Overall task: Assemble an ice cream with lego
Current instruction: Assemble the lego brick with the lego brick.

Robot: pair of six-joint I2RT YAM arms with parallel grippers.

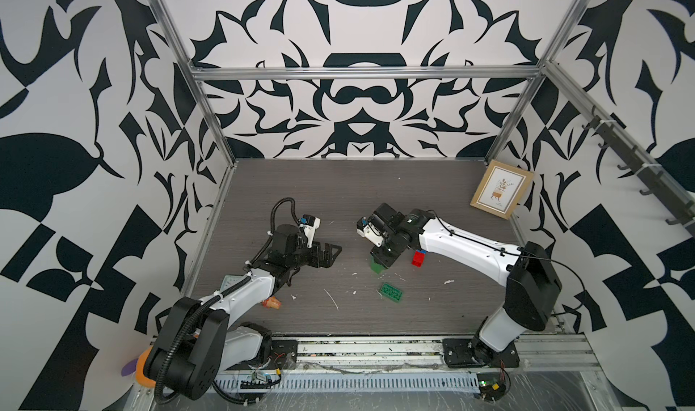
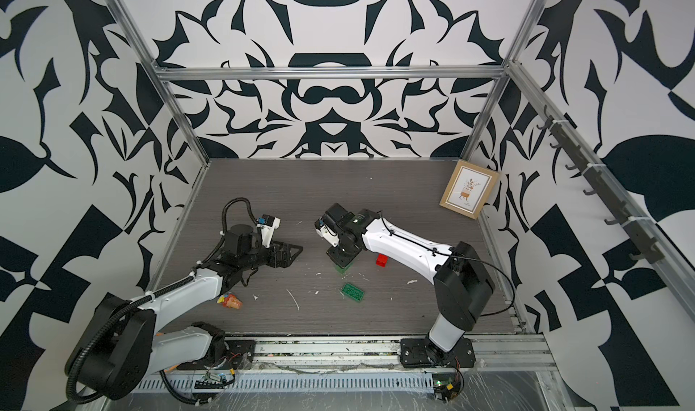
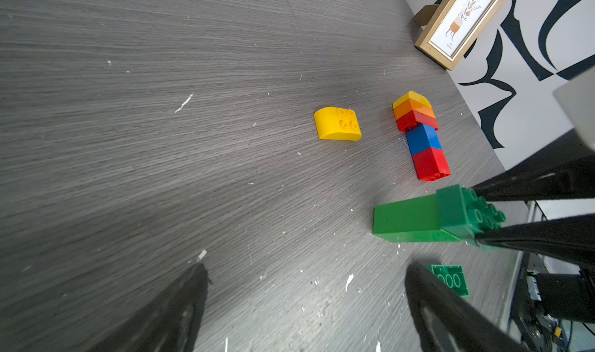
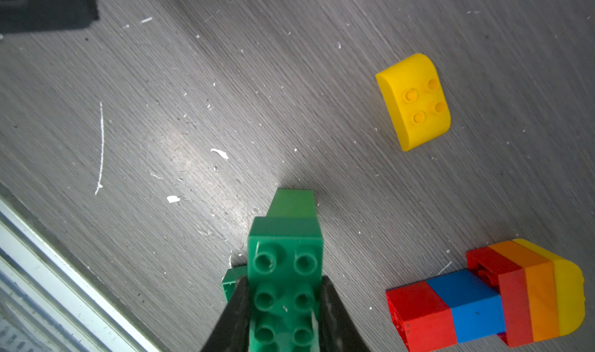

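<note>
Right gripper [image 4: 285,284] pinches the green stack [image 1: 377,266], just below centre in a top view, across its studded top brick; left gripper [image 3: 307,270] hangs spread, empty. Striped stack [image 1: 418,258] lies just right. Bricks likely light, rigid, slick: grip opposite flat sides.

in a top view — colour stack [image 1: 418,258] at 3 o'clock of green brick [image 1: 376,267], mostly hidden under right arm [image 1: 462,242] | plush toy [image 1: 141,367] at 7 o'clock off the table [image 1: 338,187], mostly behind left arm [image 1: 195,337] | in the left wrist view, left end effector [image 3: 307,271] blurred — fingers cut off by frame edge
</note>
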